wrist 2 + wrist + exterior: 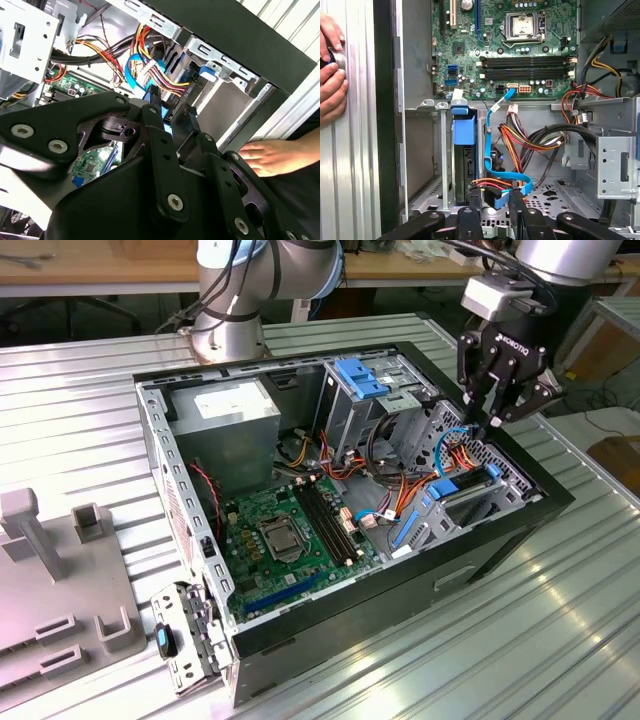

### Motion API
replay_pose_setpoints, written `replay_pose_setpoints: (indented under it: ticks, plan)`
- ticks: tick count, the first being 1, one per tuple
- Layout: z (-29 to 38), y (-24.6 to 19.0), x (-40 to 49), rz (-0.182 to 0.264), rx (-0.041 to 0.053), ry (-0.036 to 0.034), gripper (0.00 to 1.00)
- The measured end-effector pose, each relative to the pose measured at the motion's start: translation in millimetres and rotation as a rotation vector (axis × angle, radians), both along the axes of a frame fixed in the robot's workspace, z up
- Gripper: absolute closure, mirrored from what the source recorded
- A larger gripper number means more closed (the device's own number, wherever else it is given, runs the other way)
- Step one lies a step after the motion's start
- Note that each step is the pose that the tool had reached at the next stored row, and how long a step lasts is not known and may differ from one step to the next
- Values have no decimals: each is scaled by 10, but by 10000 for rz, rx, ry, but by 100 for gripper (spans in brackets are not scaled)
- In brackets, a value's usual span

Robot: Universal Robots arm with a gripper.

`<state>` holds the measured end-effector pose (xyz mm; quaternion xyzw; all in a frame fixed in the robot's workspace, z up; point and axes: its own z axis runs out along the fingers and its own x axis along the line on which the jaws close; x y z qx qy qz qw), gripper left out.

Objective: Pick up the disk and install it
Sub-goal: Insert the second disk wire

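While the hand [497, 412] hung over the drive bay at the case's front corner, on the exterior view's right, its fingers [475, 197] stood close together with part of the blue data cable visible between them; whether they pinched anything can't be told for sure. In the first wrist view the fingertips sat just above a tangle of orange/red power leads and the blue data cable [492, 150], v. near both.

The disk [464, 145] stood on edge in the bay cage, its bright blue carrier end showing, dark body below, just beside the cables. In the exterior view it lay as a dark slab w/ blue rails [462, 490] under the hand. It looked seated or nearly so; how far home can't be judged.

Judgement: to do this step well, the hand should keep clear of the cable loop, stay square to the rails, and push along the bay axis only, no side load.

Further off lay the motherboard [290, 530] w/ its memory slots and CPU socket, then the grey power supply [225, 415]. A person's hand [331, 75] rested on the ribbed tabletop [480, 640] beside the case [380, 605] wall, apart from the hand.
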<state>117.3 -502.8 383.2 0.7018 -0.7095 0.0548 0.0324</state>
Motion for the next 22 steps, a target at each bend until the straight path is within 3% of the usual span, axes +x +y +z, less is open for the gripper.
replay_pose_setpoints:
  ticks: [4, 8, 9, 10, 11, 12, 13, 16, 17, 18, 19, 20, 22]
  plan:
    - [-1, 80, 9, 13, -359, 0, 64]
    - [-1, 83, 12, 21, -405, 0, 64]
    - [0, 95, 13, 25, -475, 63, 64]
    - [0, 112, 13, 30, -552, 340, 64]
    - [-2, 118, 14, 35, -597, 561, 64]
    - [-2, 123, 15, 37, -658, 703, 64]
    - [-5, 141, 44, 36, -859, 869, 64]
    - [-4, 183, 65, 34, -892, 874, 64]
    - [-5, 217, 66, 34, -901, 874, 64]
    - [-7, 290, 72, 34, -912, 875, 64]
    - [-12, 315, 83, 32, -950, 874, 64]
    - [-20, 317, 93, 28, -1072, 875, 64]
    - [-28, 320, 131, 8, -1555, 876, 64]
